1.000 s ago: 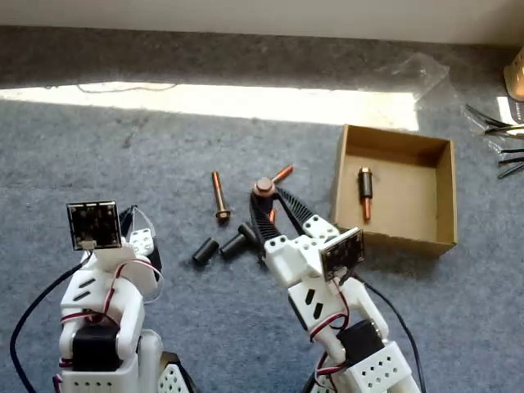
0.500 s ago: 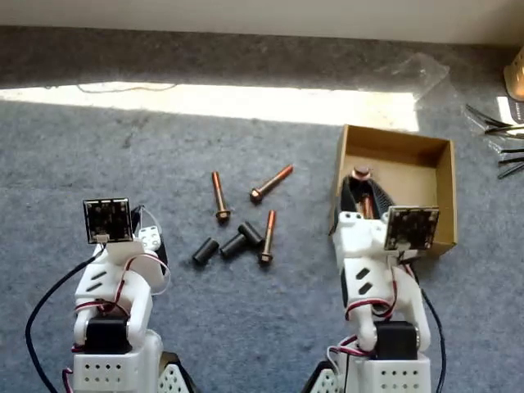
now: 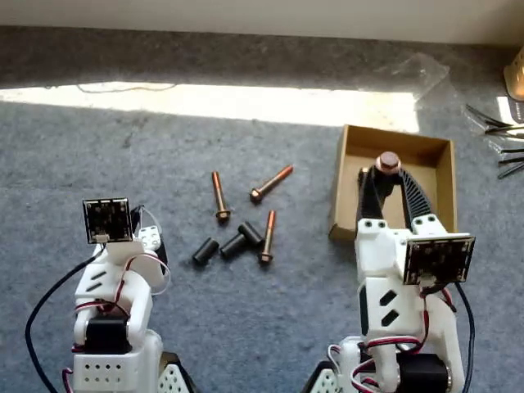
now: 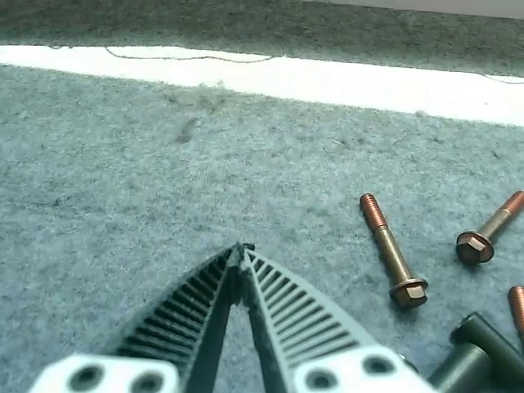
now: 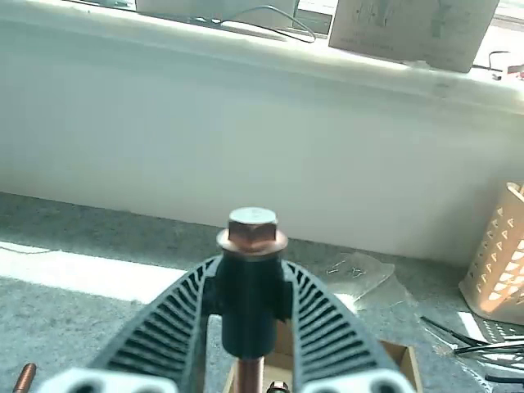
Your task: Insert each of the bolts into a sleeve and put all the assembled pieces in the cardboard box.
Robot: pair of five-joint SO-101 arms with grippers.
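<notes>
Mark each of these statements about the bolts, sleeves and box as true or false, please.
1. The right pincer grips a bolt seated in a sleeve. True.
2. Three bare bolts lie on the carpet. True.
3. The held piece hangs over those bare bolts. False: it is above the cardboard box.
4. The left pincer is wide open. False: it is shut and empty.
5. The loose sleeves lie in the box. False: the loose sleeves lie on the carpet.

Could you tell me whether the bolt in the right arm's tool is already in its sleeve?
In: the bolt caps the black sleeve, its shank protruding beneath.
</notes>
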